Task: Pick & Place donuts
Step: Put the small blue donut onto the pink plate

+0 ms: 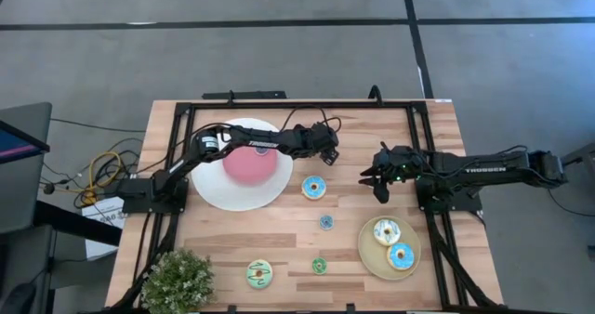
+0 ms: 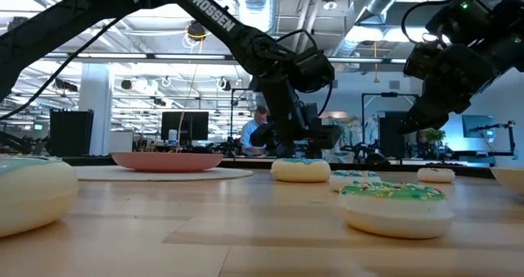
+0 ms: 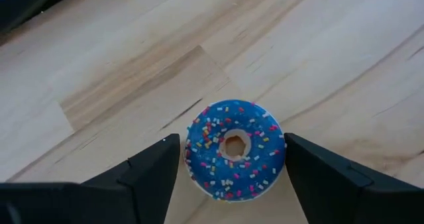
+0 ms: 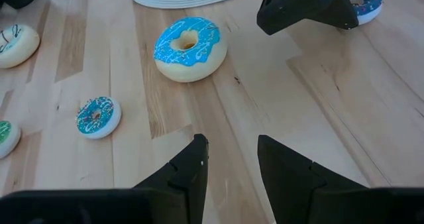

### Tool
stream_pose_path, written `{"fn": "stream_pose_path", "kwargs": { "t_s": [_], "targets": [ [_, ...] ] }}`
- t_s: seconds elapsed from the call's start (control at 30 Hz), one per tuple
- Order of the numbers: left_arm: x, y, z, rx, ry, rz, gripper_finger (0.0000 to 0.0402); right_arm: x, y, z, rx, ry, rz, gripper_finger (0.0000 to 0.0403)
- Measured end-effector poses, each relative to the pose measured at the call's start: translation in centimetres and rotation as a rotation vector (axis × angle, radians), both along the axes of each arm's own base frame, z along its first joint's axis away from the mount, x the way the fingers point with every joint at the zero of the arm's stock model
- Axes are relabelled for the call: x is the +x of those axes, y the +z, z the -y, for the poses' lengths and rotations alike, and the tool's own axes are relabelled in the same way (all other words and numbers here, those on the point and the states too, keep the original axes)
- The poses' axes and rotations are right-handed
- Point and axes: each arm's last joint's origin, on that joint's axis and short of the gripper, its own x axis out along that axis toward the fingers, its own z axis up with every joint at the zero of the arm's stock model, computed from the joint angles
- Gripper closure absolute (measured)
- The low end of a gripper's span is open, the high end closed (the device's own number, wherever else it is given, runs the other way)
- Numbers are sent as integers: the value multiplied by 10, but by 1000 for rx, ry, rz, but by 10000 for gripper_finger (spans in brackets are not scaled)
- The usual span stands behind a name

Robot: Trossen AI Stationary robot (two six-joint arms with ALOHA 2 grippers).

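Observation:
A dark-blue iced donut with sprinkles (image 3: pixel 235 148) lies flat on the table between the fingers of my open left gripper (image 3: pixel 230 139), which hangs low just right of the big white plate (image 1: pixel 218 189). The fingers stand on either side of it, and I see no touch. A light-blue iced donut (image 1: pixel 314 188) lies just nearer on the wood. My right gripper (image 4: pixel 230 141) is mostly shut and hovers above bare table to the right of that donut (image 4: pixel 190 47). Two donuts (image 1: pixel 387 230) (image 1: pixel 402 255) rest on the tan plate (image 1: pixel 370 258).
A small teal donut (image 1: pixel 326 222), a small green one (image 1: pixel 319 266) and a larger pale one (image 1: pixel 259 274) lie on the near half of the table. A potted plant (image 1: pixel 177 280) stands at the near left corner. Black frame rails (image 1: pixel 177 165) run along the table's sides.

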Motion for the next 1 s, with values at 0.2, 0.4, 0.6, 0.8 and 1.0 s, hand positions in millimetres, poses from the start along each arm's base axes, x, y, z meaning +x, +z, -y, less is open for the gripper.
{"fn": "stream_pose_path", "kwargs": {
  "t_s": [0.2,0.4,0.6,0.8,1.0],
  "targets": [
    [0,0,0,-2,0,1,150,0,0,0,-3,2,0,280],
    [0,0,0,-13,0,7,150,0,0,0,-5,4,0,280],
    [0,0,1,-30,-6,13,151,0,0,0,-6,5,-1,280],
    [0,-1,1,-32,-5,4,166,0,0,0,-6,5,-1,280],
    [0,-1,1,-33,-6,5,185,0,0,0,-5,5,-1,280]
  ]
}}
